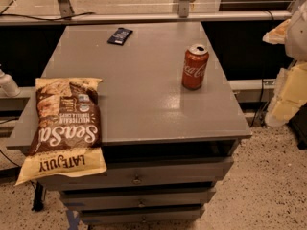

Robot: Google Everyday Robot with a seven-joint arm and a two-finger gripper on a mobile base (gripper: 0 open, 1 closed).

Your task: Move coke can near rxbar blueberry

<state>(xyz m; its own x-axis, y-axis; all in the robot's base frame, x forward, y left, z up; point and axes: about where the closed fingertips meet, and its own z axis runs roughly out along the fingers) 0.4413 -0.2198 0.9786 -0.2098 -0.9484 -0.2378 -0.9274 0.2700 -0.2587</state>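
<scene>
The coke can (195,66) stands upright on the right side of the grey table top (144,90), red-orange with white script and a silver top. The rxbar blueberry (120,35) lies flat near the table's far edge, left of centre, a small dark navy wrapper. The can and the bar are well apart. My gripper (288,97) shows as pale cream parts at the right edge of the view, beyond the table's right side and to the right of the can, touching nothing on the table.
A large brown-and-tan chip bag (64,126) lies on the front left of the table and hangs over its front edge. Drawers (139,178) sit below the top. A metal rail (144,17) runs behind the table.
</scene>
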